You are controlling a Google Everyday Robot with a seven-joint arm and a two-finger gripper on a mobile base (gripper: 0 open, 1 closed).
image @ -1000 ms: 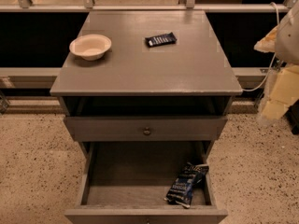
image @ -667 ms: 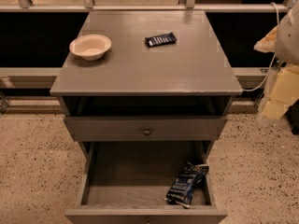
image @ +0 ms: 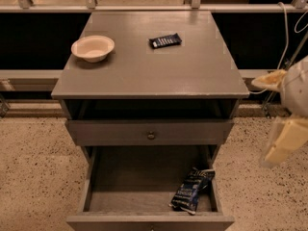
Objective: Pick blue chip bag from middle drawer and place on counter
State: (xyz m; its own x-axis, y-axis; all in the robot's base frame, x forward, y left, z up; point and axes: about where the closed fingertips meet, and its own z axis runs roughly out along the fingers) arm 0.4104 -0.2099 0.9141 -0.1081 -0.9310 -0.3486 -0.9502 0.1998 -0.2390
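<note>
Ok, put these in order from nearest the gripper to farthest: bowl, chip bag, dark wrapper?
The gripper hangs right of the cabinet.
1. blue chip bag, middle drawer's right side.
2. dark wrapper, counter's back.
3. bowl, counter's left.

The pale cream gripper (image: 281, 146) hangs blurred at the right edge, beside the grey cabinet, its arm cut off there. The front of the wide grey wooden middle drawer (image: 134, 182) runs off the bottom edge. White lettering on the crinkly navy blue chip bag (image: 192, 189) is too small to read

One bowl (image: 93, 47), one bag (image: 192, 189), one right-side pincer (image: 281, 146)
</note>
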